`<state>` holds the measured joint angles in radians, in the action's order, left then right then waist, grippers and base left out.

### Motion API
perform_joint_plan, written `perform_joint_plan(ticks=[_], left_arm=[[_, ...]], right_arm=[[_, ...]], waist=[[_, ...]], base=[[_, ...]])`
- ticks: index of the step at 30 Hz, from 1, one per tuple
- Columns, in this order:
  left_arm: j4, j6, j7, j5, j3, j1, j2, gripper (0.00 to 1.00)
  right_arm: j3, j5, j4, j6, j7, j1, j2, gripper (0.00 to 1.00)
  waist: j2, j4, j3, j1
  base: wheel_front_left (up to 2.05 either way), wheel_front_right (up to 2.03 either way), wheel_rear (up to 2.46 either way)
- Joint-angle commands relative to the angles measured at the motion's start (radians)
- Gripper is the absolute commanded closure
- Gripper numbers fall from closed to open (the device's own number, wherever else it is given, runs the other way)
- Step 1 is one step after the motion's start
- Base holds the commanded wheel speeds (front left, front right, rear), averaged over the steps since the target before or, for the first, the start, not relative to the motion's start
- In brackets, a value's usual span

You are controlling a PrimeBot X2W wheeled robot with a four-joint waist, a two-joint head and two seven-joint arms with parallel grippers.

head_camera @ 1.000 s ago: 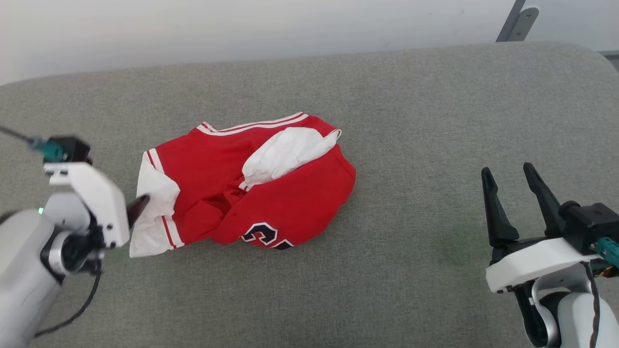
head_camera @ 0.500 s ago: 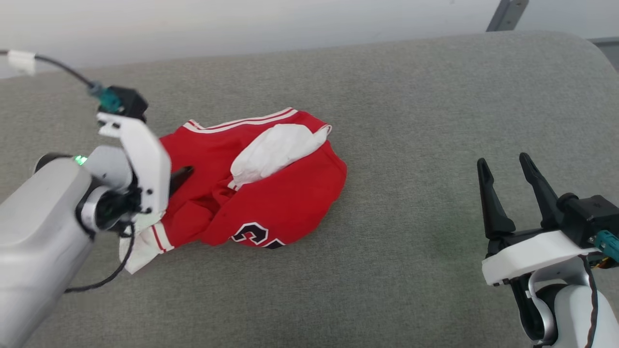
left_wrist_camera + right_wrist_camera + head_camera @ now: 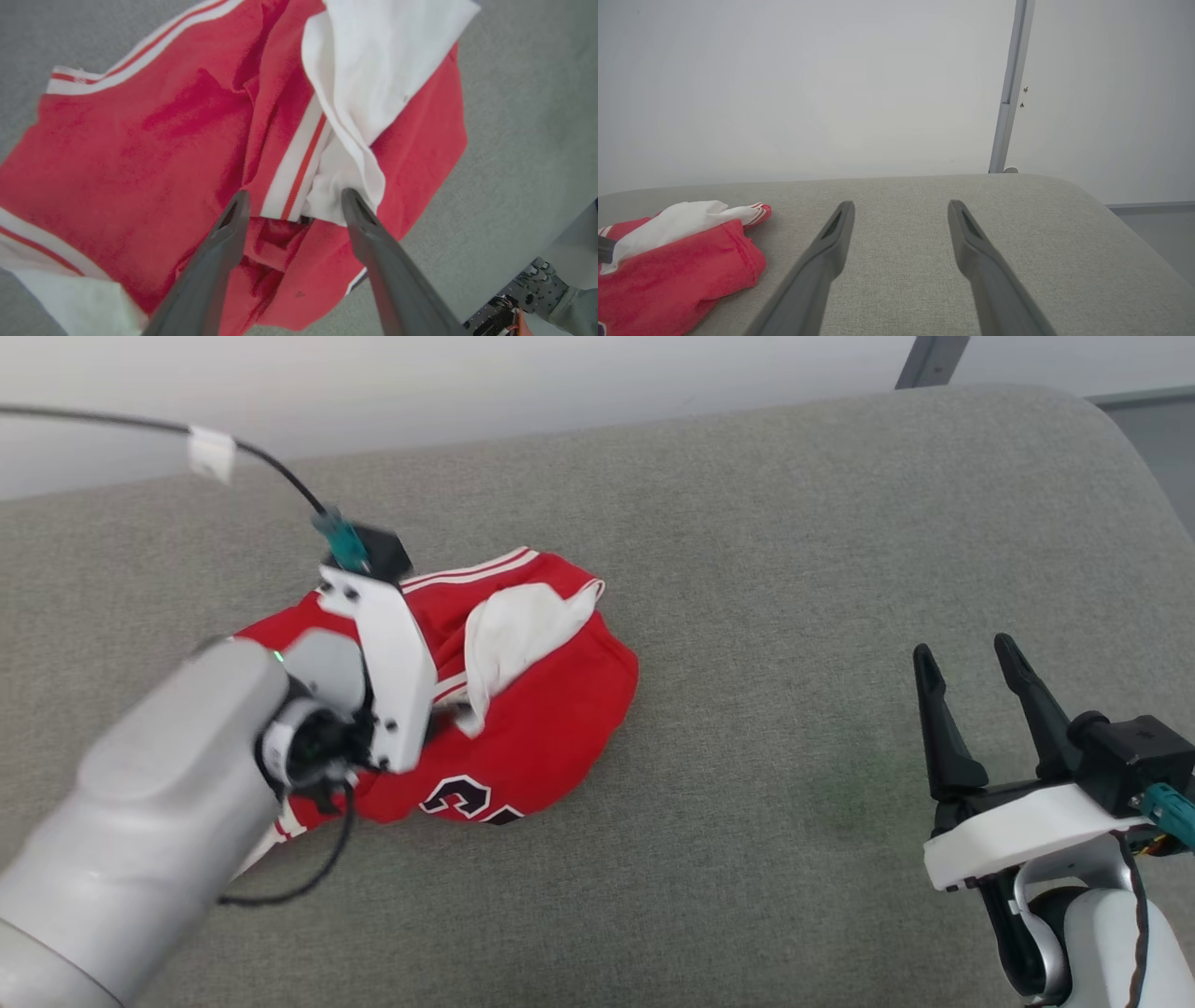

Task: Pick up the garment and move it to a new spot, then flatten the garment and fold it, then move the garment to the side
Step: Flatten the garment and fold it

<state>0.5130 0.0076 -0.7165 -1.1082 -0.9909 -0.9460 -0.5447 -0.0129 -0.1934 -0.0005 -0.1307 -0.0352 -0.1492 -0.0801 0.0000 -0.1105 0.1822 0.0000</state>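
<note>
So, starting on the left: the left arm [image 3: 159, 803] comes in from the near-left side. Its white wrist plate [image 3: 392, 681] sits right over the garment [image 3: 551, 709], and a black cable [image 3: 271, 462] with a white tag [image 3: 210, 453] trails off toward the left. The left gripper [image 3: 294, 198] is spread wide with nothing pinched in it. In the left wrist view its two dark fingers [image 3: 210, 270] point down into the heap. One tip is over red cloth and the other is at the edge of a white sleeve [image 3: 373, 70], with the red-and-white striped trim [image 3: 299, 172] in the gap between them. Honestly can't tell if the tips are pressing the fabric or sitting just above it.

The garment itself is a red T-shirt, all bunched up on the grey fabric-covered desk [image 3: 794, 569]. It lies left of the middle, closer to the far edge than to the right one. The white sleeve is flopped over the top of the pile, and a bit of black-and-white print [image 3: 462, 798] peeks out on the near side. A second white sleeve [image 3: 70, 303] shows at the lower left of the left wrist view.

Over by the right edge, the right gripper [image 3: 963, 649] is also wide open and empty. It's above bare desk, well apart from the garment, fingers pointing toward the far edge. In the right wrist view a grey post [image 3: 1008, 93] stands against the pale wall [image 3: 784, 93], behind the desk's rounded far-right corner.
</note>
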Motion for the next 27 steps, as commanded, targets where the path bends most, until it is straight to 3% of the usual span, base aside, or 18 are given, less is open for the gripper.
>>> perform_joint_plan(ticks=[1,10,11,20,27], left_arm=[[0.015,-0.009,0.008,-0.005,-0.007,0.029,0.014,0.00],[0.072,-0.045,0.009,-0.027,-0.030,0.071,0.070,0.00],[0.079,-0.057,0.009,-0.029,-0.036,0.077,0.080,1.00],[0.026,-0.087,-0.006,-0.065,-0.018,0.049,0.108,1.00],[-0.137,-0.066,-0.043,-0.078,-0.036,0.077,0.108,1.00]], right_arm=[[0.002,-0.005,0.001,0.000,-0.002,0.001,0.002,0.00],[0.009,-0.008,0.017,0.000,-0.010,-0.011,0.001,0.00],[0.008,-0.009,0.018,0.000,-0.010,-0.010,0.002,0.00],[-0.006,-0.011,0.020,0.000,-0.012,-0.010,-0.001,0.00],[-0.016,-0.009,0.014,0.000,-0.009,-0.004,0.000,0.00]], waist=[[0.0000,-0.006,0.006,0.0000],[0.0000,-0.015,0.012,0.0000],[0.0000,-0.013,0.013,0.0000],[0.0000,0.007,0.007,0.0000],[0.0000,0.027,0.002,0.0000]], base=[[0.00,0.00,0.00],[0.00,0.00,0.00],[0.00,0.00,0.00],[0.00,0.00,0.00],[0.00,0.00,0.00]])
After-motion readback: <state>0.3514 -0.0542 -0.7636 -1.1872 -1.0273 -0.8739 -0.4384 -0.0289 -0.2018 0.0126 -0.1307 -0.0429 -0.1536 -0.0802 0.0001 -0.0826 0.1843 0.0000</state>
